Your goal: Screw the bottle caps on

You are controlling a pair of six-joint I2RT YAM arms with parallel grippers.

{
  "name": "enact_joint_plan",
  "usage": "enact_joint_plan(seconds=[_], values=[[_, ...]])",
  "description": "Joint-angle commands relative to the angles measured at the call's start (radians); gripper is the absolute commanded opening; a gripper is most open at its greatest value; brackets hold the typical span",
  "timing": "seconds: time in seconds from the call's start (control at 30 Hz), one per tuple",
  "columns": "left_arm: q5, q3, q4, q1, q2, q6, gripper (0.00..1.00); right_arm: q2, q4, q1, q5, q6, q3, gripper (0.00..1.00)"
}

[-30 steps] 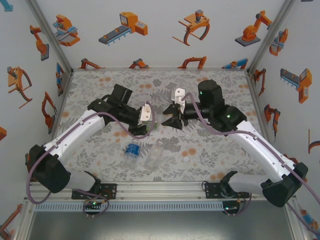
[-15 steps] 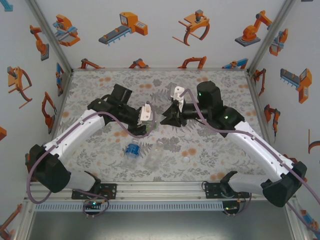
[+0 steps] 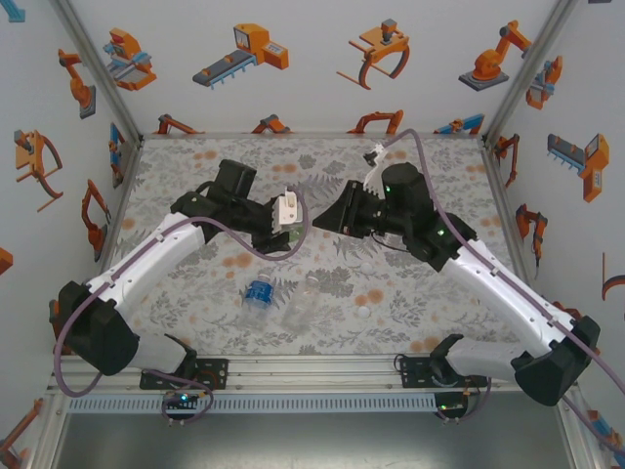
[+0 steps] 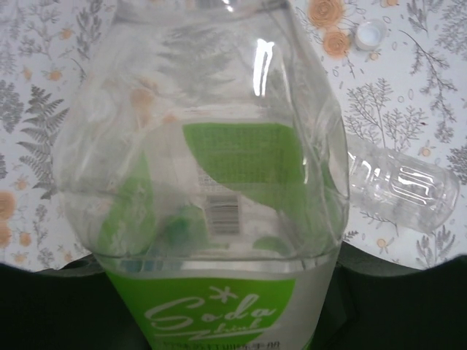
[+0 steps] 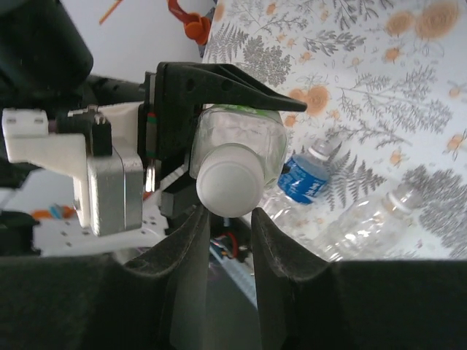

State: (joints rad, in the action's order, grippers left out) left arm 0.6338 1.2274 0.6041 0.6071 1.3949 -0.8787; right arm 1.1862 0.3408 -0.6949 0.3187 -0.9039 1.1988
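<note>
Left gripper (image 3: 295, 233) is clamped on the green-label bottle (image 4: 211, 182), held roughly level mid-scene. Its white cap (image 5: 228, 186) sits on the neck, with the right gripper (image 5: 229, 213) fingers closed on the cap's sides.

Judged handling:
- **Bottle:** light, thin-walled and crushable. Grip the body gently.
- **Cap:** stiff. Take it by the rim.

The right wrist view resolves the cap contact. The top view locates the blue-label bottle (image 3: 259, 291) and colourless bottle (image 3: 301, 303) lying nearer.

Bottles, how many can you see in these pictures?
3. The green-labelled bottle is held in the left pincer; the blue-labelled bottle and the clear bottle lie side by side on the table. Others may be hidden behind the arms.
</note>
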Motion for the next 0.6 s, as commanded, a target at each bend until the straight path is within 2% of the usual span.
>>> enact_joint_plan(seconds=[0.0, 0.13, 0.17, 0.27, 0.33, 0.43, 0.57], values=[[0.051, 0.004, 0.013, 0.017, -0.009, -0.016, 0.0, 0.01, 0.026, 0.014, -0.134, -0.133, 0.038, 0.0], [0.031, 0.006, 0.004, 0.015, -0.007, 0.005, 0.0, -0.011, -0.052, 0.014, -0.11, -0.032, 0.024, 0.0], [0.034, 0.008, 0.006, 0.016, -0.006, 0.007, 0.0, -0.019, -0.08, 0.014, -0.097, 0.012, 0.017, 0.08], [0.073, 0.015, 0.031, 0.01, 0.0, -0.015, 0.0, -0.039, -0.103, 0.014, -0.067, 0.164, 0.017, 0.39], [0.097, 0.026, 0.054, 0.008, 0.006, -0.028, 0.0, -0.053, -0.105, 0.014, -0.054, 0.262, 0.013, 0.49], [0.128, 0.029, 0.06, 0.008, 0.007, -0.034, 0.0, -0.073, -0.135, 0.014, -0.069, 0.31, 0.001, 0.53], [0.152, 0.024, -0.002, 0.004, 0.004, 0.036, 0.0, -0.08, -0.235, 0.015, -0.082, 0.256, -0.028, 0.53]])
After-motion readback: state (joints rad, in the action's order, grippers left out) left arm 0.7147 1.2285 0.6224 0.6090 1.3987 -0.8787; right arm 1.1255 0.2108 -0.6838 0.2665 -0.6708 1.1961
